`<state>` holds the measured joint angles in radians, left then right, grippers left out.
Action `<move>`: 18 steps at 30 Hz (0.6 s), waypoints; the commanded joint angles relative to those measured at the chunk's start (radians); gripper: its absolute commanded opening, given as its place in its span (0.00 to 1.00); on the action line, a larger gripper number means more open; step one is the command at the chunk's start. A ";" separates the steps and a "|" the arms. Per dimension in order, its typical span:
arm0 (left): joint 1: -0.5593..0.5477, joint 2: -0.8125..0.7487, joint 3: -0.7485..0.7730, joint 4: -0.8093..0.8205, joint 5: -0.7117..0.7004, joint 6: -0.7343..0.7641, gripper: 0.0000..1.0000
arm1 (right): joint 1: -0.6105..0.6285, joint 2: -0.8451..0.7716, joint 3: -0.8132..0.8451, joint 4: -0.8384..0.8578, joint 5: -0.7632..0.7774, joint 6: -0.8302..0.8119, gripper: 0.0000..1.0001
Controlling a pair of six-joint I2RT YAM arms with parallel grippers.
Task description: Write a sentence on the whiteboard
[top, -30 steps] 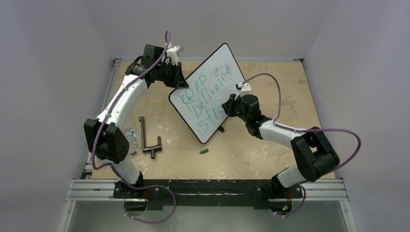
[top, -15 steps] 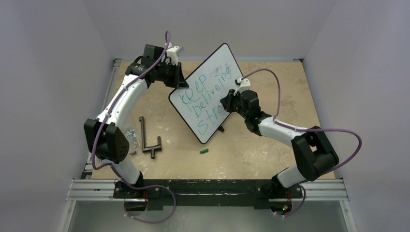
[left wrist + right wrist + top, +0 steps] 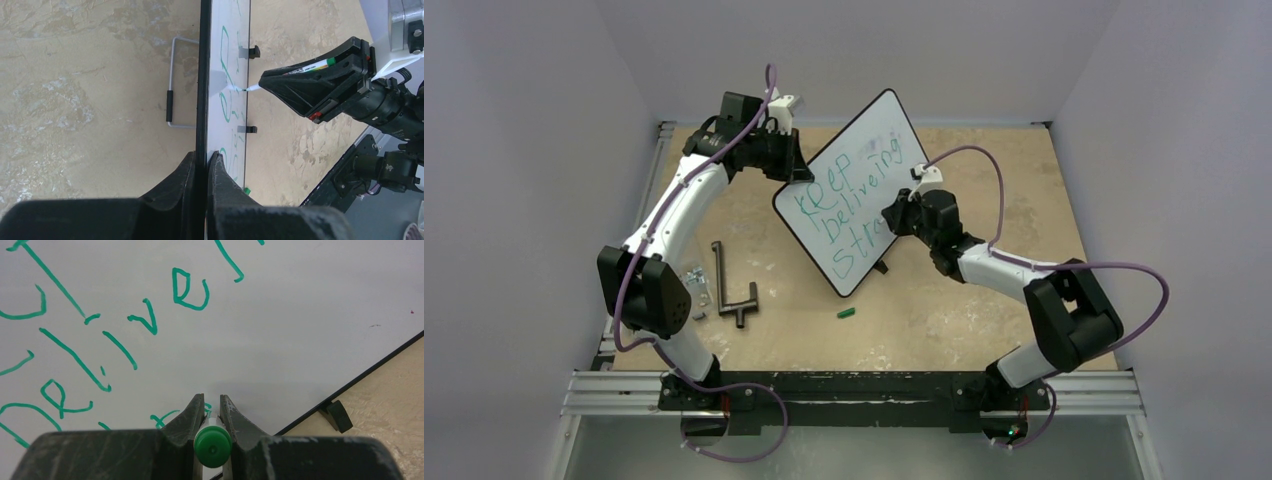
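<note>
You have two lines of the sentence (image 3: 849,200) done, and the third seems half-written just ahead of your right claw (image 3: 211,405), which pinches the marker (image 3: 212,441), while your left claw (image 3: 201,159) clamps the board (image 3: 889,125).

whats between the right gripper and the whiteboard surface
A green marker, clamped in the right gripper, spans that gap, and its tip meets the whiteboard. Nothing else lies there. The left wrist view shows it side-on.

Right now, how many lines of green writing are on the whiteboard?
3: top line, "Keep"; longer middle line; bottom line, partly hidden by the right arm.
</note>
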<state>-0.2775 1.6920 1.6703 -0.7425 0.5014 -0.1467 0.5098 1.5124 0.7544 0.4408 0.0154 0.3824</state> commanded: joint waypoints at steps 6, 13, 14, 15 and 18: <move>0.021 -0.026 -0.012 -0.041 -0.287 0.091 0.00 | 0.004 0.025 -0.030 0.030 0.021 0.004 0.00; 0.021 -0.028 -0.014 -0.041 -0.287 0.091 0.00 | 0.004 0.018 -0.057 0.051 -0.012 0.010 0.00; 0.021 -0.028 -0.014 -0.040 -0.287 0.091 0.00 | 0.004 0.015 -0.059 0.054 -0.012 0.011 0.00; 0.021 -0.028 -0.014 -0.041 -0.288 0.091 0.00 | 0.004 0.013 -0.061 0.057 -0.024 0.013 0.00; 0.021 -0.029 -0.014 -0.041 -0.287 0.091 0.00 | 0.004 -0.001 -0.062 0.066 -0.063 0.021 0.00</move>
<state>-0.2775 1.6867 1.6703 -0.7452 0.4938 -0.1467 0.5087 1.5200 0.7040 0.4652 0.0261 0.3847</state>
